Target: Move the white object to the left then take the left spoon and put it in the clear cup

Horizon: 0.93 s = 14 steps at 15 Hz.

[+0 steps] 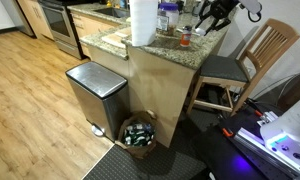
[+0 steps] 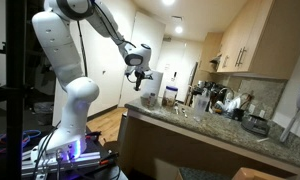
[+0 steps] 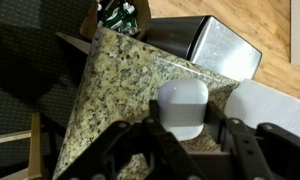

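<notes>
The claw (image 3: pixel 186 130) is clamped on the white object (image 3: pixel 182 100), holding it above the granite table (image 3: pixel 115 95), near its corner.

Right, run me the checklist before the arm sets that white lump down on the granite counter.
1. Grip on the small white rounded lump: ok. The gripper is closed on it, with a finger on each side.
2. Lump lifted off the speckled granite counter: ok. In an exterior view the gripper hangs above the counter.
3. Bare granite below for a landing spot: ok in the wrist view.
4. Tall white paper-towel roll out of the way: ok. It stands apart from the gripper.
5. Spoons and clear cup located: ok. They are on the counter, to the right of the jar in an exterior view.
</notes>
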### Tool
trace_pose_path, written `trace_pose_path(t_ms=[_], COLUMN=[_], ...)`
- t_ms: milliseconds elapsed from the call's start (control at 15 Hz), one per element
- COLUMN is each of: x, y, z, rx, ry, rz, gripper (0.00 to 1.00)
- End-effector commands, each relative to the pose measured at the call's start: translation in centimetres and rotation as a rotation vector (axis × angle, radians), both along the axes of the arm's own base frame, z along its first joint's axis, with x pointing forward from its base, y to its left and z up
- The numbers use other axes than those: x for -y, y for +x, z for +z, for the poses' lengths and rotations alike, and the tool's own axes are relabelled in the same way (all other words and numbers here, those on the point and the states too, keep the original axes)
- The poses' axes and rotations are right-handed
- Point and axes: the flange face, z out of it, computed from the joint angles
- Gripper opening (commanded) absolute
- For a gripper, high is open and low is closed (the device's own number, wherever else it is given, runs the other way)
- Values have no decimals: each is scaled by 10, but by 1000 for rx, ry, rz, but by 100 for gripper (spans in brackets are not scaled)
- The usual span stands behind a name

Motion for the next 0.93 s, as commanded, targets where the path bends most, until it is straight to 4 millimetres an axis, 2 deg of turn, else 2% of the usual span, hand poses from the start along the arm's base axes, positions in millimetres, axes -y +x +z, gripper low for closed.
trace_pose_path(t_ms=[0, 467, 667, 733, 867], x=[8, 23, 27, 25, 26], y=[-2, 0, 3, 1, 3], z=[-19, -83, -98, -89, -96], rx=[-42, -83, -40, -69, -62], ry=[6, 23, 8, 17, 6], rz=[1, 24, 37, 28, 33], gripper=[19, 19, 19, 44, 44])
